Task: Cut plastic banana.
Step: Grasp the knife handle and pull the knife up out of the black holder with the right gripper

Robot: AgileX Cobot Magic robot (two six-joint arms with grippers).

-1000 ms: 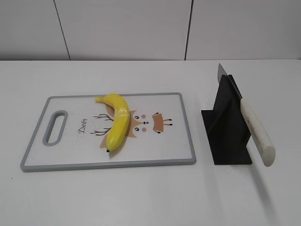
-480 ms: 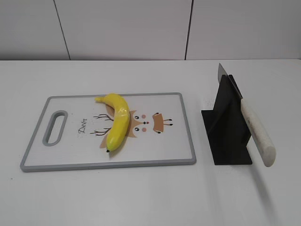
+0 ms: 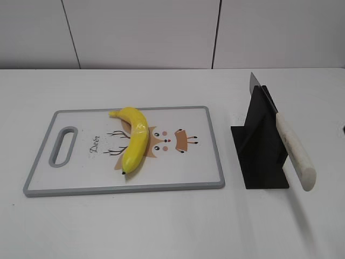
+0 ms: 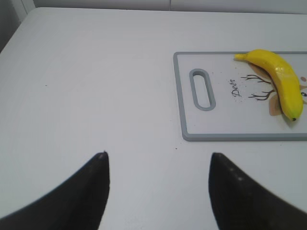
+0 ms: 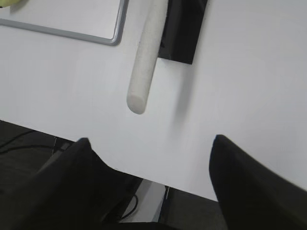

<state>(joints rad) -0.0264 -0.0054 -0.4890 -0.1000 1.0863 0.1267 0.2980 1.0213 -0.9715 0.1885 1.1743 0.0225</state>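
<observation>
The plastic banana [image 3: 135,140] is glossy yellow and lies on the left-middle of a white cutting board with a grey rim [image 3: 124,189]. It also shows in the left wrist view [image 4: 278,79]. A knife with a white handle [image 3: 294,151] leans in a black stand [image 3: 261,156] to the right of the board. My left gripper [image 4: 156,155] is open and empty over bare table, left of and nearer than the board's handle slot [image 4: 202,89]. My right gripper [image 5: 151,139] is open and empty above the table's front edge, short of the knife handle [image 5: 146,57]. Neither arm shows clearly in the exterior view.
The white table [image 3: 161,226] extends around the board and stand. In the right wrist view the table's front edge [image 5: 158,179] runs between the fingers, with dark floor and cables below. A white wall stands behind the table.
A small dark edge has appeared at the right border of the exterior view. The banana, board, knife and stand have not moved.
</observation>
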